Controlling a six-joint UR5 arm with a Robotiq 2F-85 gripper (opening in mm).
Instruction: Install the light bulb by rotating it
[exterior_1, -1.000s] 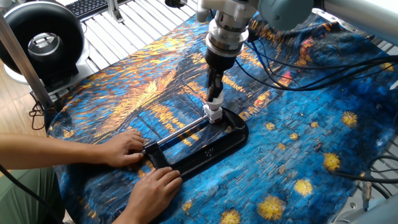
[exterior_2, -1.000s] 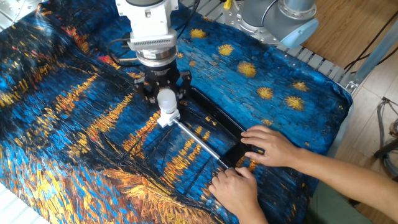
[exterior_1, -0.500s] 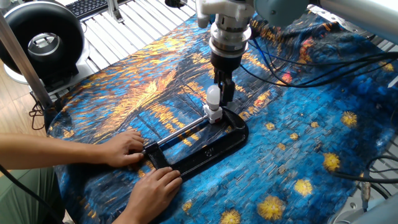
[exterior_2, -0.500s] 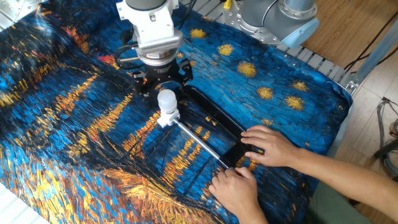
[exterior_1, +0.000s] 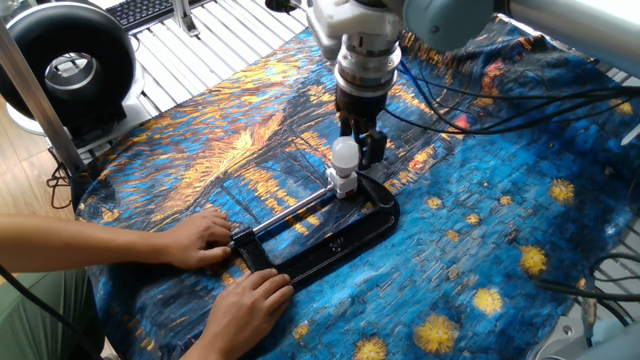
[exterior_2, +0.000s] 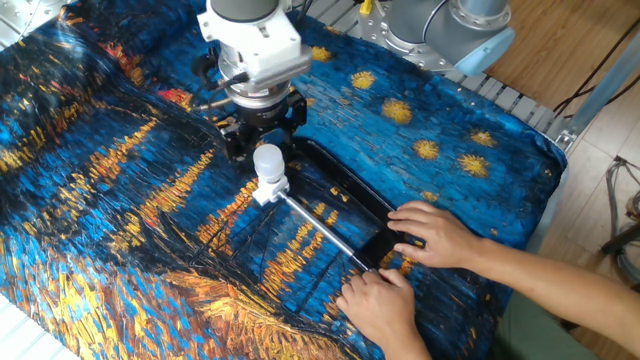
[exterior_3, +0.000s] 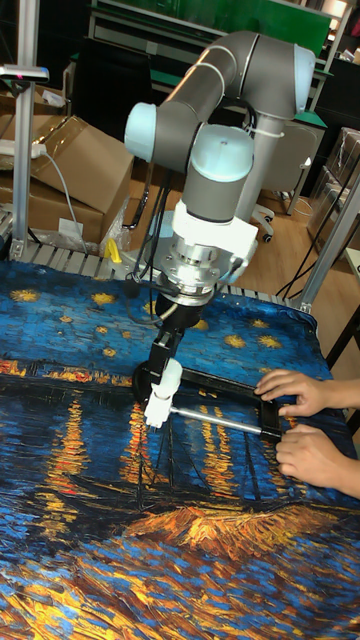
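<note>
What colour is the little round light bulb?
The light bulb is frosted white, seen best in the other fixed view.

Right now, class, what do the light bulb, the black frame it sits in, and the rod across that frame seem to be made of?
Light bulb: frosted white glass or plastic, judging by its matte, even glow; which one is unclear.
Black frame: glossy moulded plastic or painted metal, showing soft highlights.
Rod: bare metal, probably steel, with a bright silvery shine.
</note>
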